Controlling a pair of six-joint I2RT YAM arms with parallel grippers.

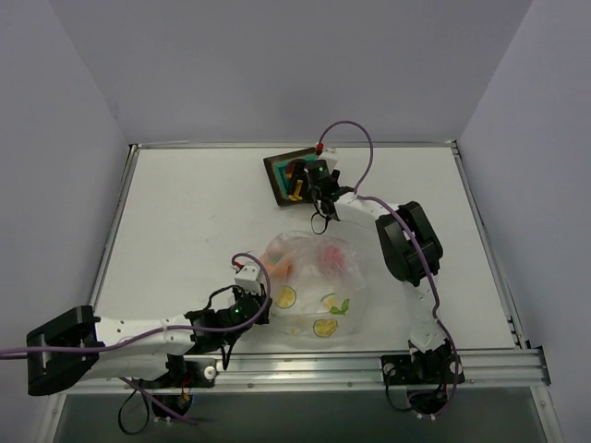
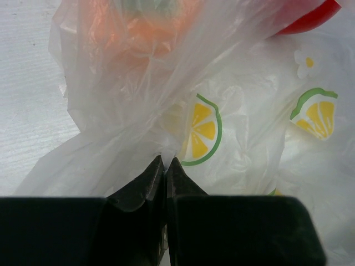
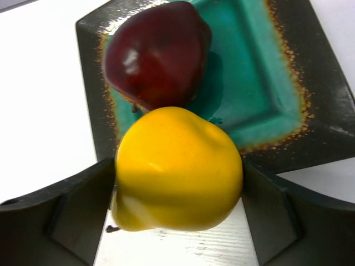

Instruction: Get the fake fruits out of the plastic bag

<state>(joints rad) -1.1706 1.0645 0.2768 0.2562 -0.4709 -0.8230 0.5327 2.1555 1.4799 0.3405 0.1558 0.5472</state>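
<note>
The plastic bag (image 1: pixel 314 288) lies crumpled at the table's near middle, printed with lemon slices. My left gripper (image 2: pixel 165 160) is shut on a fold of its film (image 2: pixel 238 111) at the bag's left side. Through the plastic show the orange fruit (image 2: pixel 144 27) and the bright red fruit (image 2: pixel 310 14). At the back, my right gripper (image 3: pixel 178 183) hangs over the teal plate (image 3: pixel 260 83). The yellow pear-shaped fruit (image 3: pixel 177 166) sits between its fingers, touching both. The dark maroon fruit (image 3: pixel 158 52) rests on the plate just beyond it.
The square dark-rimmed plate (image 1: pixel 279 180) stands at the back middle of the white table. A metal rail (image 1: pixel 369 365) runs along the near edge by the arm bases. Grey walls enclose the table on three sides.
</note>
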